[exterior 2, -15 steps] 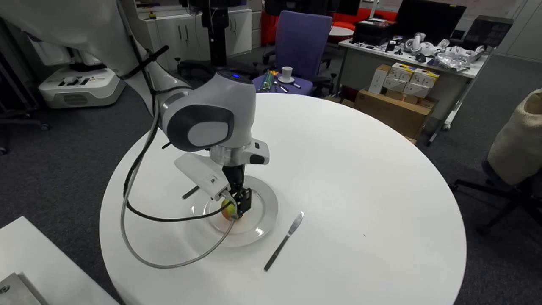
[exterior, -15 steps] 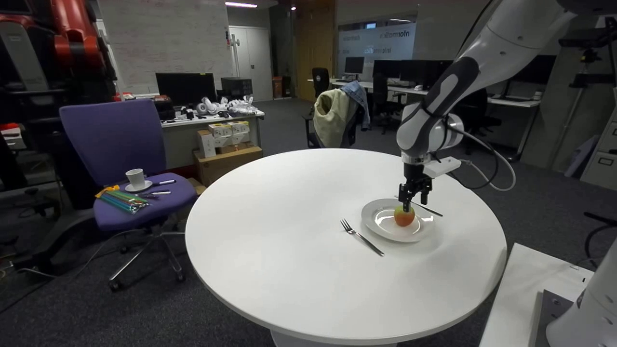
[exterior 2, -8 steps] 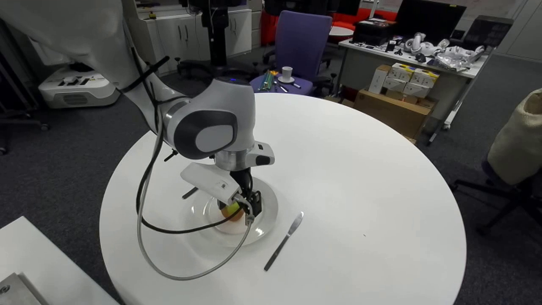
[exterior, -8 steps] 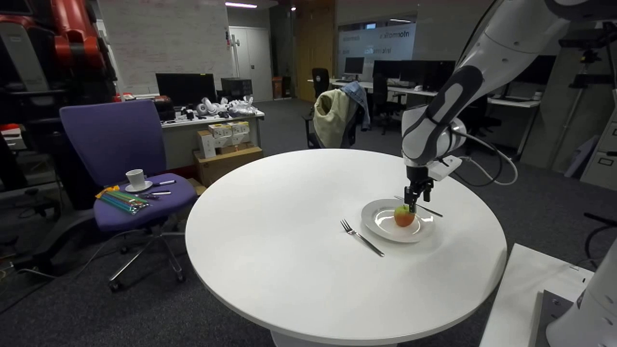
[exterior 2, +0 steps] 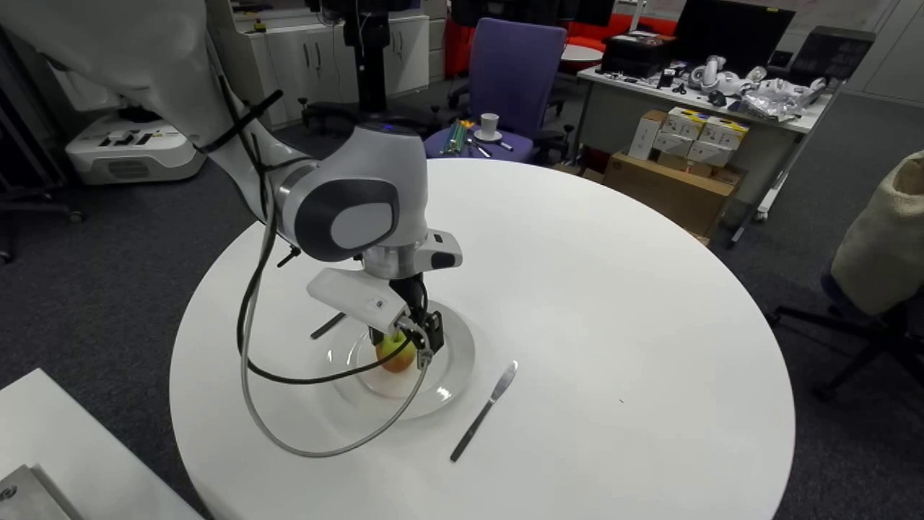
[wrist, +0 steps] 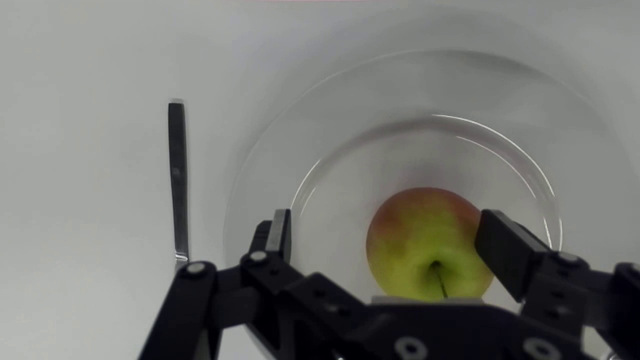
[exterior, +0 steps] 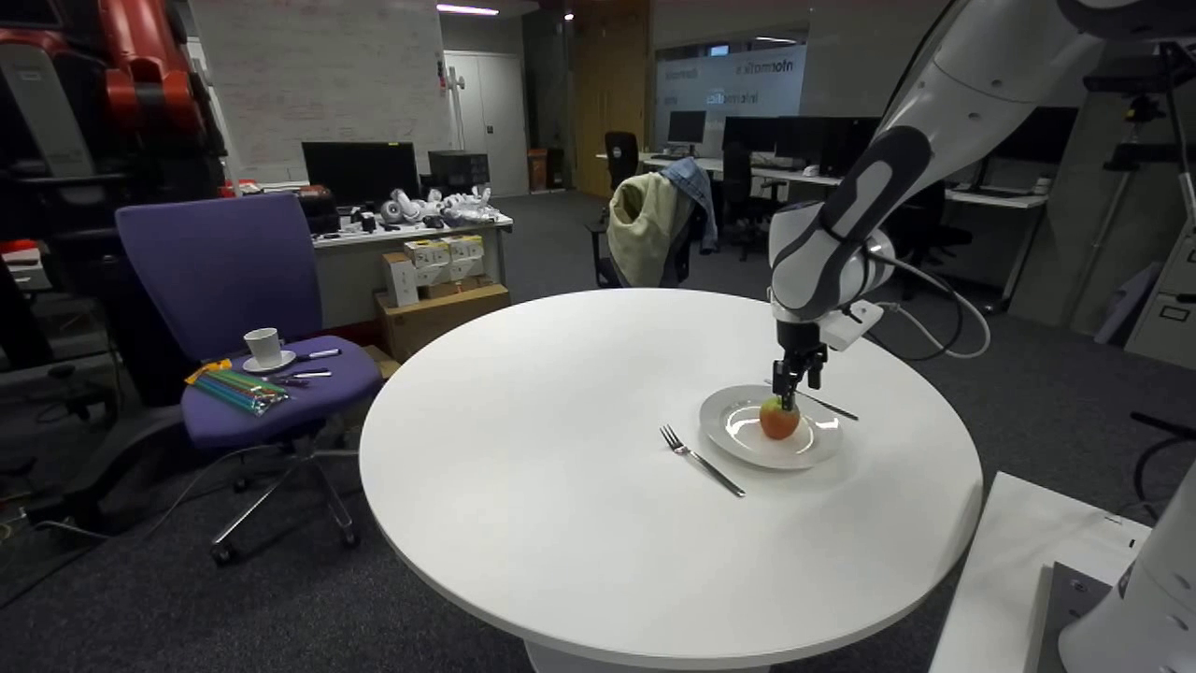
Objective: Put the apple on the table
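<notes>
The apple (wrist: 425,240) sits on the round white plate (exterior: 724,433), near its middle, and the plate stands on the white table (exterior: 561,467). Seen from the wrist, the apple is upright, its stem leaning towards 6 o'clock, yellow-green around the stem and red on the side at 12. The gripper (wrist: 382,238) hangs over it with jaws apart, and the apple lies between them, nearer one than the other. At 9 o'clock a plain gap parts one jaw from the fruit; at 3 o'clock the other overlaps the fruit's edge, and whether the two touch I cannot tell from here. A dark cutlery handle (wrist: 178,185) lies on the table off the plate, between 9 and 10 o'clock.

In an exterior view the arm (exterior: 944,121) reaches in from 1 o'clock, and a fork (exterior: 703,462) lies on the table at 8 o'clock from the plate, just beside it. Past the table there, at about 10 o'clock, stands a purple chair (exterior: 224,262); its seat bears a white cup (exterior: 263,346) on a saucer (exterior: 254,365) and a clear packet of coloured sticks (exterior: 234,391). In an exterior view a knife (exterior 2: 485,412) lies at 4 o'clock from the plate, and a black cable (exterior 2: 296,380) loops down from the arm and crosses in front of the apple.
</notes>
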Action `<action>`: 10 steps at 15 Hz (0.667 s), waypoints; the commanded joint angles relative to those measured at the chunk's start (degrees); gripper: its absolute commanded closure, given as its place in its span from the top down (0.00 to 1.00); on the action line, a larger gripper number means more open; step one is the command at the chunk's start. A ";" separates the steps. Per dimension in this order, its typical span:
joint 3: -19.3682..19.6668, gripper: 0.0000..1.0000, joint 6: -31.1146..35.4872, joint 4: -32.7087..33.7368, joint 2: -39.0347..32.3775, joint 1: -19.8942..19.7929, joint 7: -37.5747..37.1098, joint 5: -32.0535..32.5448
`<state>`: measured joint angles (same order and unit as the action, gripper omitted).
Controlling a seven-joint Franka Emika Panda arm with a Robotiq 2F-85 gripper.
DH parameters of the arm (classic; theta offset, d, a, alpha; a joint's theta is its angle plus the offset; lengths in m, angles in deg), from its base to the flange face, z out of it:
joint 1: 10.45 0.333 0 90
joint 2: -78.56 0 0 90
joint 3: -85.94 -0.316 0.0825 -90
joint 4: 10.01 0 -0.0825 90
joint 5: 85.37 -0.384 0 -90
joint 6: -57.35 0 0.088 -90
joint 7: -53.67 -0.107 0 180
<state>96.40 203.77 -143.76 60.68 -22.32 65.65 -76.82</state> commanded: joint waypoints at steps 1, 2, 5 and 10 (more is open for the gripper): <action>-1.07 1.00 0.83 1.25 -0.68 -0.49 0.10 -2.03; -1.29 1.00 0.81 1.51 -0.94 -0.52 0.11 -2.52; -1.93 1.00 0.70 2.44 -2.00 -0.64 0.23 -4.07; -3.21 1.00 0.54 4.38 -3.65 -0.73 0.64 -6.50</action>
<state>94.26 203.77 -141.24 58.60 -22.40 65.67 -81.49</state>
